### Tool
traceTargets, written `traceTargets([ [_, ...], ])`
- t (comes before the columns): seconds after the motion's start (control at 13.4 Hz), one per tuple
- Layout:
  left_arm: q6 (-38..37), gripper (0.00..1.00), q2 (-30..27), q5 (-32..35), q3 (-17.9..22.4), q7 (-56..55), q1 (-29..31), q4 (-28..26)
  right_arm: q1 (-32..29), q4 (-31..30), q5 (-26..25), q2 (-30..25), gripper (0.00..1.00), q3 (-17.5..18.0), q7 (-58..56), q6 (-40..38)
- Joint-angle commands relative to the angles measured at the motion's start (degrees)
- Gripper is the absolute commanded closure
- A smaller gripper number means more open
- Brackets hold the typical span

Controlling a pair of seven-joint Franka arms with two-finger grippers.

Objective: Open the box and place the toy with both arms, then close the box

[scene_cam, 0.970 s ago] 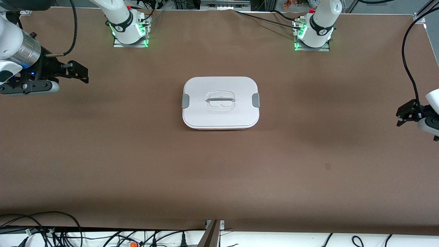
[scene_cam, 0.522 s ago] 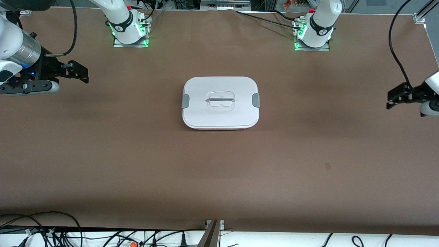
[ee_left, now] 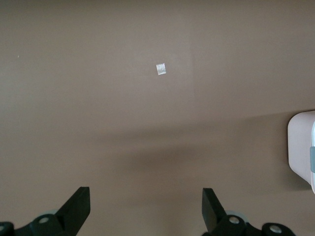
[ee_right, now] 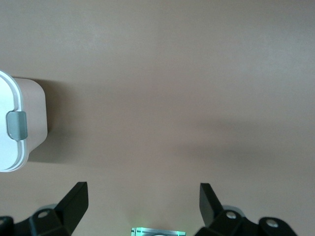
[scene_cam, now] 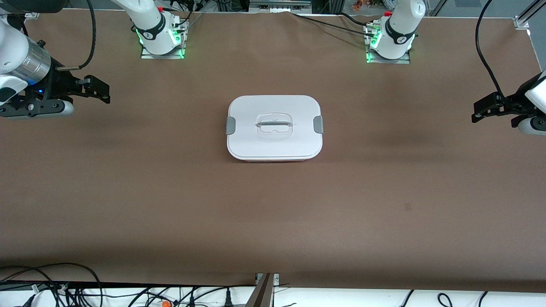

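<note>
No text or label can be read anywhere.

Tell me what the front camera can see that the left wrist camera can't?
Only the front view shows the whole rounded white plastic box lid with its recessed clear handle, both grey side clips, the two green-lit arm bases, and the right gripper over the table's right-arm end.

Only the left wrist view shows the left gripper from above, its black fingers spread wide with nothing between them.

Both show the brown table, a small pale mark on it, and one edge of the box with one grey clip.
</note>
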Motion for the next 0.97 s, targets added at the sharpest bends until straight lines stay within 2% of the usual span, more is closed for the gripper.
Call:
traceTargets([
  [0.0,-0.44,0.0,0.35,-1.3,-0.11,-0.86,0.32,-0.39,0.07,-0.29,0.17,-0.84,0.0,0.04,-0.41,0.44],
  [0.9,-0.61,0.0,2.37,-0.24,0.07,-0.51,0.23,2.33,0.07,-0.99,0.25,-0.66,0.0,0.04,0.03,1.49],
])
